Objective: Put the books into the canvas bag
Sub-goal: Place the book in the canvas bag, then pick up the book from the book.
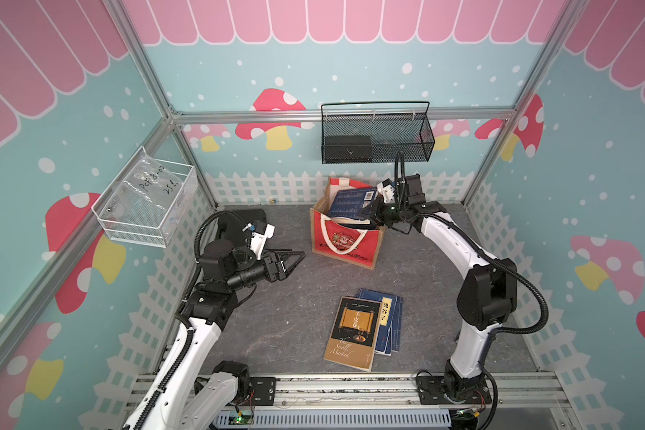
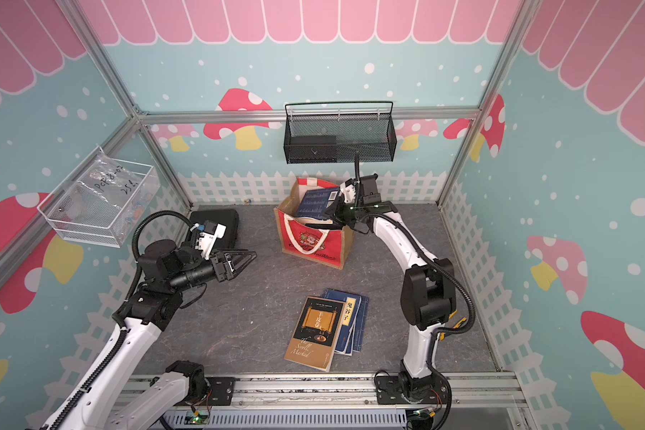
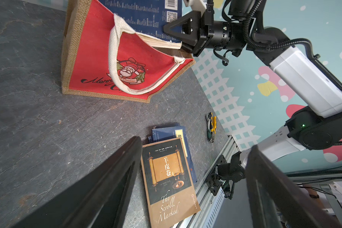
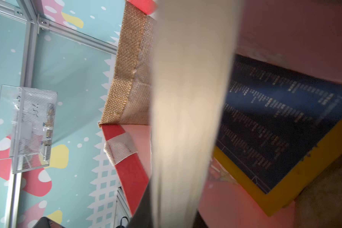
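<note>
Books on the table: a thin black-and-tan paperback [image 1: 354, 331] with a gold scroll lies flat on fanned dark blue paperbacks [image 1: 391, 327], on the grey slate-look table [image 1: 276, 316] and well apart from the bag.
Book at the bag: a dark blue paperback [image 1: 350, 203] sits tilted in the mouth of the boxy red-and-jute canvas bag [image 1: 345, 249], only partly inside.
Handling: probably light, floppy and slick-covered. An overhanging corner or the spine edge looks the best place to pinch.
Right arm: arched over the table, wrist at the bag's rim.
Right gripper [image 1: 369, 214]: jaws bracket that book's corner. I cannot tell whether they clamp it.
Left arm: folded, hovering left of the bag.
Left gripper [image 1: 295, 260]: spread wide, empty, pointing bagward.
</note>
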Available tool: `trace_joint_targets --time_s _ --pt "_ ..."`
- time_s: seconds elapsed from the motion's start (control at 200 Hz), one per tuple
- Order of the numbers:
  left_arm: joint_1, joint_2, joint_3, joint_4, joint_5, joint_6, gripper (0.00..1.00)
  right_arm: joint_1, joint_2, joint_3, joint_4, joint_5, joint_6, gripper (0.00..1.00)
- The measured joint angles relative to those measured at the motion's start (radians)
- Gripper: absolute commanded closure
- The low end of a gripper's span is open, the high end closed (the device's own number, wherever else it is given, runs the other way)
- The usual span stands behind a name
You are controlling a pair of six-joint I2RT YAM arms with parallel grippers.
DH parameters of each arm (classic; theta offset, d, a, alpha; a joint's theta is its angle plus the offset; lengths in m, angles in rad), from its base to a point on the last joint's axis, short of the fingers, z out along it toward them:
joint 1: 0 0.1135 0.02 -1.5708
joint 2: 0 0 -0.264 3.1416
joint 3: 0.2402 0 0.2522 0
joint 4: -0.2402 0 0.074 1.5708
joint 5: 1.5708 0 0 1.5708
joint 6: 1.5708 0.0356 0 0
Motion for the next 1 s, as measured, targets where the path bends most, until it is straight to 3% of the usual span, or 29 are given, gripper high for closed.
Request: trace_joint_targets --time_s 0.16,0.445,0.68,0.755,1.001 --pt "-0.011 -0.001 -0.006 0.009 -0.011 -0.004 0.18 0.012 0.007 0.033 0.000 0.011 0.012 0.48" --pt "-0.047 -0.007 -0.039 0.060 -0.021 -0.037 0.16 0.013 0.013 0.040 0.005 0.016 0.006 0.20" --pt "-0.072 -0.003 -0.129 0.146 -0.034 -0.115 0.12 0.017 0.006 0.078 -0.023 0.063 -0.040 0.14" --pt "-0.095 0.010 -0.132 0.147 -0.053 -0.119 0.10 0.017 -0.012 0.080 -0.033 0.075 -0.068 0.06" --pt "-0.274 0.086 -0.152 0.150 -0.161 -0.111 0.01 0.035 -0.243 -0.060 -0.038 0.113 -0.211 0.00"
